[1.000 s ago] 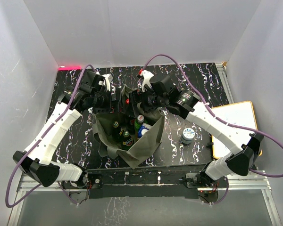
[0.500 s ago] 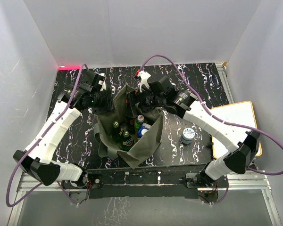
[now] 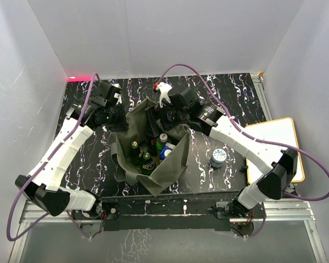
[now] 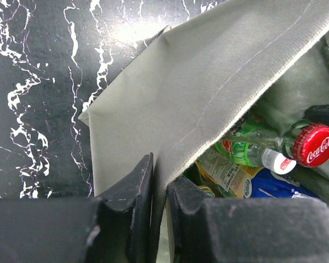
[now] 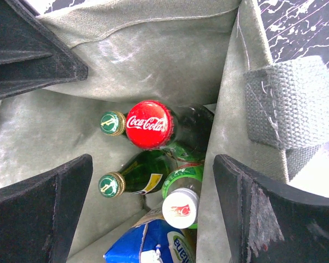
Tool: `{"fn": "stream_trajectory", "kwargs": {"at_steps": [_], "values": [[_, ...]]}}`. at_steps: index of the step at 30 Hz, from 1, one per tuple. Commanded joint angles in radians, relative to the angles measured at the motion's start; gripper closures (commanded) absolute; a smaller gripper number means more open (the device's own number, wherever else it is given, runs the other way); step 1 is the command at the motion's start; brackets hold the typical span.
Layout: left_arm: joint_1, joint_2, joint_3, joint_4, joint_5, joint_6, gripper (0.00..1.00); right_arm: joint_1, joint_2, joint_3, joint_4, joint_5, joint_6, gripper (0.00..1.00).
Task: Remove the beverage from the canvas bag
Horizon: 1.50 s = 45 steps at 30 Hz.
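The olive-grey canvas bag (image 3: pixel 172 161) stands open in the middle of the table. My left gripper (image 4: pixel 160 170) is shut on the rim of its left wall (image 4: pixel 197 93), with the fabric pinched between the two fingers. Over the bag's far side, my right gripper (image 5: pixel 152 164) hangs open, looking down inside at a slant. Below it stand a Coca-Cola bottle with a red cap (image 5: pixel 148 124), two green glass bottles (image 5: pixel 111 184), a green plastic bottle with a white cap (image 5: pixel 180 207) and a blue carton (image 5: pixel 148 244). None of them touches its fingers.
A small can (image 3: pixel 218 158) stands on the black marbled table (image 3: pixel 230 98) to the right of the bag. A white board (image 3: pixel 274 142) lies at the right edge. One webbing handle (image 5: pixel 288 104) hangs over the bag's wall beside my right finger.
My left gripper has closed on the bag's left wall. My right gripper has hardly moved over the bag's mouth and stays open.
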State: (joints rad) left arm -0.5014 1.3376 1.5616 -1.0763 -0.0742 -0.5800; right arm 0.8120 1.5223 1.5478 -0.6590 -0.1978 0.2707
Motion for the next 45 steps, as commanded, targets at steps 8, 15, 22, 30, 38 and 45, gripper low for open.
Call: {"fn": "stream_trajectory", "kwargs": {"at_steps": [8,15,22,30,38,45], "values": [[-0.005,-0.021,0.005,0.017,0.005,-0.011,1.00,0.005,0.032,0.066,-0.014,0.070,-0.107,0.11],[-0.004,-0.017,0.017,0.022,0.007,-0.006,1.00,0.033,0.063,0.083,-0.001,0.116,-0.144,0.13],[-0.004,-0.009,0.027,0.024,0.014,-0.002,1.00,0.086,0.082,0.074,0.078,0.187,-0.172,0.19],[-0.004,0.009,0.047,0.021,0.026,0.001,1.00,0.090,0.117,0.066,0.150,0.224,-0.165,0.27],[-0.004,0.018,0.059,0.012,0.028,-0.001,1.00,0.094,0.134,0.025,0.178,0.250,-0.182,0.33],[-0.005,0.026,0.061,0.009,0.034,-0.007,1.00,0.099,0.113,0.011,0.195,0.269,-0.163,0.42]]}}
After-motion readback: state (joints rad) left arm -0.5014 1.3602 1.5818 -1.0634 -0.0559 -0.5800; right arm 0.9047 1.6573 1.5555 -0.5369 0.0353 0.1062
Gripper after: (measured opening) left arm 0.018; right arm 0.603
